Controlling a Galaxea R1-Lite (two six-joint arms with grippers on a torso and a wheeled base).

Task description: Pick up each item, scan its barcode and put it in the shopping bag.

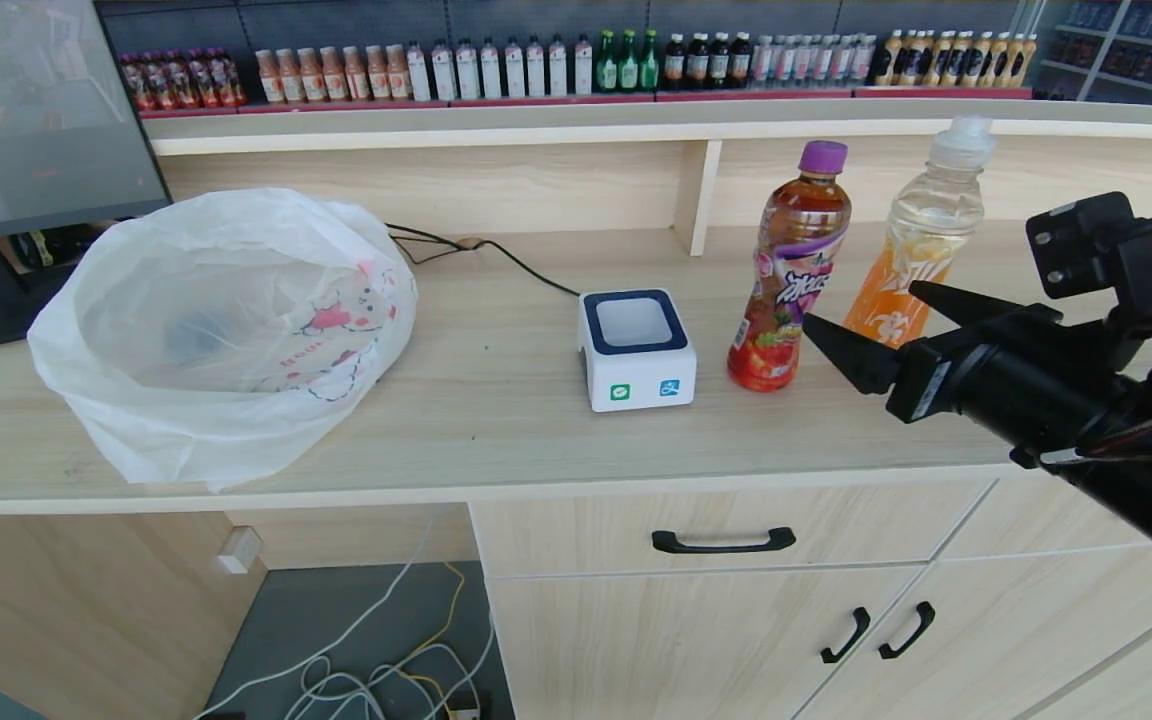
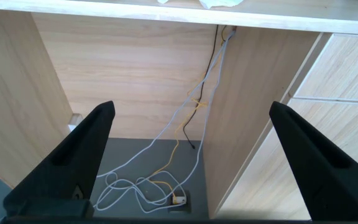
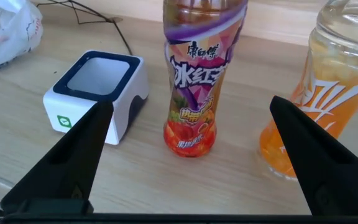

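While both bottles stand on counter (image 1: 496, 420), task looks barely begun: nothing in my grip. My right gripper (image 1: 858, 303) is spread wide, empty, level with purple-capped tea bottle (image 1: 786, 290). Orange drink bottle (image 1: 921, 240) is just beside it, likely to get bumped. My left gripper (image 2: 191, 112) is also spread, below counter edge above floor cables (image 2: 148, 186). Scanner (image 1: 634, 348) sits between tea bottle and shopping bag (image 1: 226, 330). Dim dark shape in bag — cannot tell what. Two pick-scan-bag rounds seem left.

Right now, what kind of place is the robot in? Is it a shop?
Most likely a small shop's checkout. Rows of bottled drinks line the shelf behind the wooden counter, and a barcode scanner and an open white shopping bag sit on it.
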